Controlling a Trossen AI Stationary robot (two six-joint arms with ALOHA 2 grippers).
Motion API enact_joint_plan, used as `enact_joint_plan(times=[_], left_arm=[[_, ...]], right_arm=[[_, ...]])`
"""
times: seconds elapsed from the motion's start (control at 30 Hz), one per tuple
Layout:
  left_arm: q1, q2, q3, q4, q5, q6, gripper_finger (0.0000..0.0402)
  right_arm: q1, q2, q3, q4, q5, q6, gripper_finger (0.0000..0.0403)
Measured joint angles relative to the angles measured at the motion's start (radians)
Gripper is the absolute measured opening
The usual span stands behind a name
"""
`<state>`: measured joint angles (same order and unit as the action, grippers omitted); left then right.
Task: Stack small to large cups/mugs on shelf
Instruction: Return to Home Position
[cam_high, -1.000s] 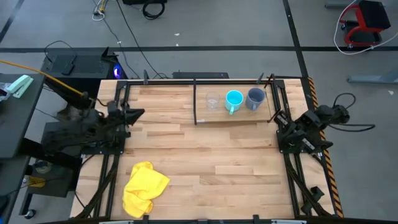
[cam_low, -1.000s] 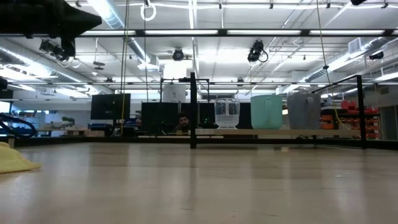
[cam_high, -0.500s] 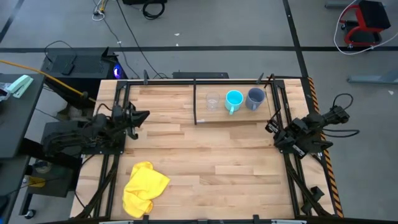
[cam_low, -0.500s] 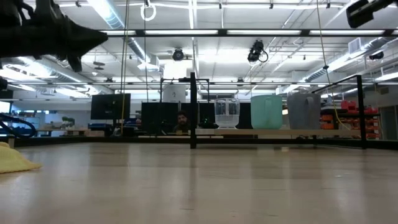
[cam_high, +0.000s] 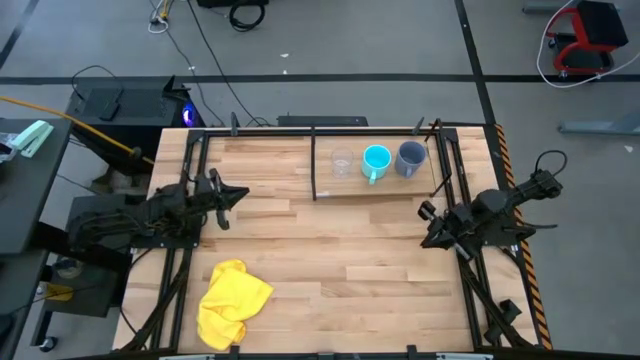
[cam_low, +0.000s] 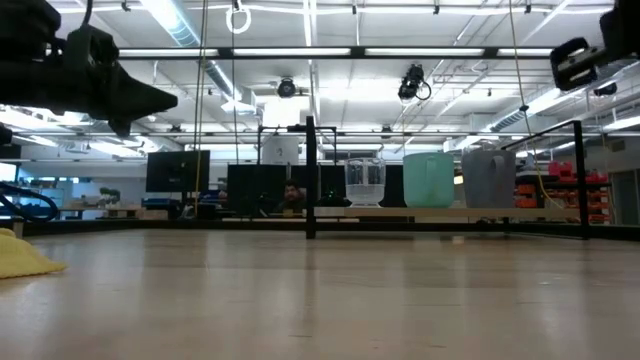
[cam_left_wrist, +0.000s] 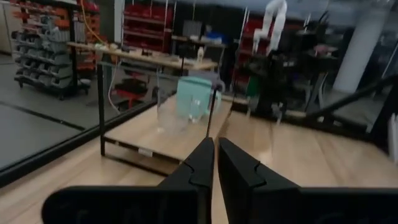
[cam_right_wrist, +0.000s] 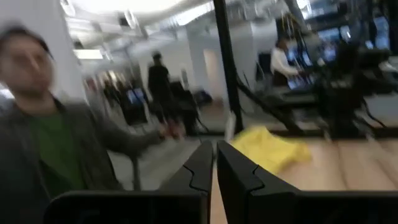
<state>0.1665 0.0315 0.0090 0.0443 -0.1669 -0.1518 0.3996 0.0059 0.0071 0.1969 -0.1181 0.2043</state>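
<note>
Three cups stand in a row, each on its base, on the shelf (cam_high: 375, 188) at the table's far right: a clear glass cup (cam_high: 342, 162), a cyan mug (cam_high: 376, 161) and a grey-blue mug (cam_high: 410, 157). The low view shows them too: glass (cam_low: 365, 185), cyan (cam_low: 428, 180), grey-blue (cam_low: 488, 178). My left gripper (cam_high: 244, 192) hovers shut at the table's left side, pointing level toward the shelf (cam_left_wrist: 155, 134). At the right side, near of the shelf, my right gripper (cam_high: 425, 238) hovers shut. Both grippers are well apart from the cups.
A crumpled yellow cloth (cam_high: 232, 300) lies near the table's near left corner and also shows in the right wrist view (cam_right_wrist: 267, 149). Thin black uprights (cam_low: 311, 178) frame the shelf. A person (cam_right_wrist: 43, 137) stands beyond the table.
Both arms have sunk toward the table. My left gripper has come down and reached a little toward the table's right. My right gripper has dropped into the low view's top right corner and swung toward the near edge. The cups have stayed in place.
</note>
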Motion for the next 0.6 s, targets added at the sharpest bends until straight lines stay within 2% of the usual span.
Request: enact_joint_plan(times=[0.2,0.5,0.6], left_arm=[[0.000,0.055,0.000,-0.004,0.000,0.106,0.0036],[0.000,0.141,0.000,-0.009,0.000,0.136,0.0027],[0.000,0.161,0.000,-0.003,0.000,0.168,0.0024]], right_arm=[[0.000,0.002,0.000,-0.169,0.062,-0.109,0.0029],[-0.016,0.013,0.000,-0.146,0.279,-0.234,0.0029],[-0.051,0.013,0.000,-0.144,0.312,-0.247,0.0029]])
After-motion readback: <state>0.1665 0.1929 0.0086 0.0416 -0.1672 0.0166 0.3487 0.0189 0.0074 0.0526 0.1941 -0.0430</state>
